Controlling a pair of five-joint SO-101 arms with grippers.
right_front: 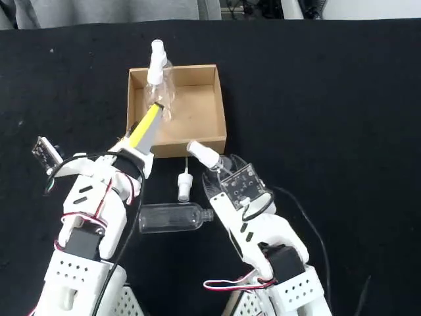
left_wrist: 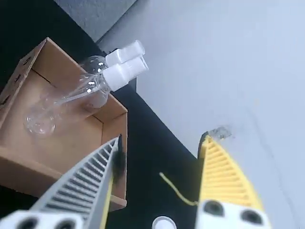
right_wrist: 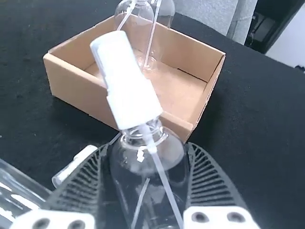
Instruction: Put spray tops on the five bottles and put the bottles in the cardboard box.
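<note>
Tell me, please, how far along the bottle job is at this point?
Done: two capped bottles lean in the cardboard box. In hand: the right gripper is shut on a third bottle with a spray top on its neck, just outside the box. Left: an uncapped bottle and a loose spray top lie on the table. The left gripper hangs open over the box.

surface: black cloth (right_front: 342, 92) | beyond far edge: grey fabric (right_front: 112, 10)
</note>
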